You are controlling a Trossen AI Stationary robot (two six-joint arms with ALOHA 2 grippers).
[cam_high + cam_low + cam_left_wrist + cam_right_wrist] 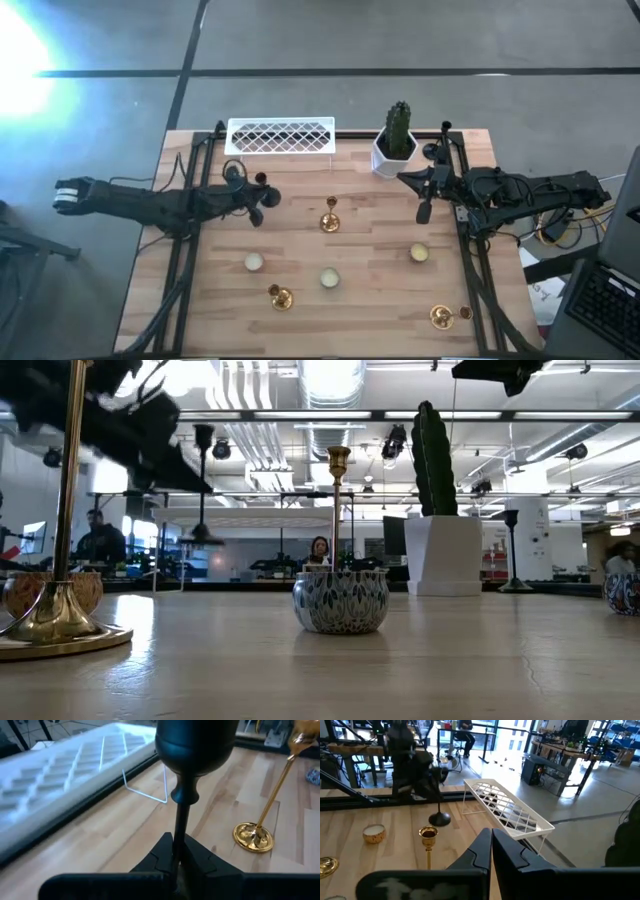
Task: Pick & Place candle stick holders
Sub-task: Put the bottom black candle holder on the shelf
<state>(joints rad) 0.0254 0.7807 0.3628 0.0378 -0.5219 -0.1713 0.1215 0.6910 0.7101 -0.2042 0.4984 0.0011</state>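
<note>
Black candle holder [192, 765] held by stem in left gripper [176, 857], jaws clamped tight on it, cup end pointing up; likely carried for placing. Held midway on stem, probably so base and cup stay clear. Gold stemmed holder [330, 215] stands mid-bench, just right of it. Cream cups [254, 262] and other gold holders wait along near side. Right gripper [491, 851] hovers by cactus pot [395, 140], jaws closed, empty.
</note>
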